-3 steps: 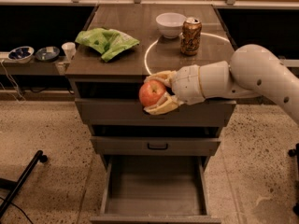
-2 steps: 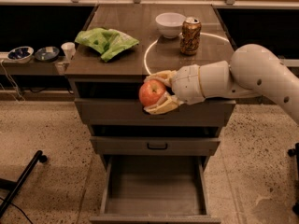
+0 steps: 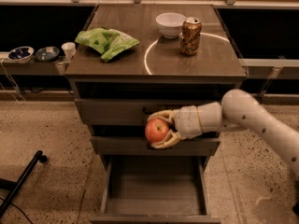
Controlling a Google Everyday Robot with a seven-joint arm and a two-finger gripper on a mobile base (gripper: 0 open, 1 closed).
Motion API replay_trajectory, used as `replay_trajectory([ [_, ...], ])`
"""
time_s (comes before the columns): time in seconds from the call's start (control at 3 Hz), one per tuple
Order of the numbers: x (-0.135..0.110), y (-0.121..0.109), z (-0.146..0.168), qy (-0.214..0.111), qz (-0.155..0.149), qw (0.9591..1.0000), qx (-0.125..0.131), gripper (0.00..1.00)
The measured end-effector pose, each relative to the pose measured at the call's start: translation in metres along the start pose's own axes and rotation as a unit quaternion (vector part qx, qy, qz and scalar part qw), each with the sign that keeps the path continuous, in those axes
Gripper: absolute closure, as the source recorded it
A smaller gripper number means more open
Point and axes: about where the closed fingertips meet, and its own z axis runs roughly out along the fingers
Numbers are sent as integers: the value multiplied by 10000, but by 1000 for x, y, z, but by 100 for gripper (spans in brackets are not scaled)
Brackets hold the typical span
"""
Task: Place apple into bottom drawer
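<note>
My gripper [image 3: 158, 130] is shut on the red-orange apple [image 3: 156, 130] and holds it in front of the cabinet's two upper drawer fronts, well above the floor of the bottom drawer. The white arm reaches in from the right. The bottom drawer [image 3: 154, 186] is pulled open toward the camera; its flat floor is bare and its side walls are tall. The apple hangs over the drawer's back part.
On the cabinet top [image 3: 159, 62] stand a white bowl [image 3: 170, 24], a soda can [image 3: 190, 36] and a green chip bag [image 3: 106, 42]. Small bowls and a cup [image 3: 68, 50] sit on a low shelf at left. A black bar [image 3: 21, 182] lies on the floor at left.
The gripper has moved down with the apple, from level with the top drawer to the front of the middle drawer. The arm has dropped lower on the right.
</note>
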Motion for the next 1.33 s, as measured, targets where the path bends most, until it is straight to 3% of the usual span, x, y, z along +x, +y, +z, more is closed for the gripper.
replay_trajectory([
  [0.33,22,16,14,-254,58,9996,-81,100],
  [0.67,35,16,19,-134,270,9995,-124,100],
  [1.0,110,48,52,-46,574,9980,-241,100],
  [1.33,184,101,83,-356,736,9963,-276,100],
])
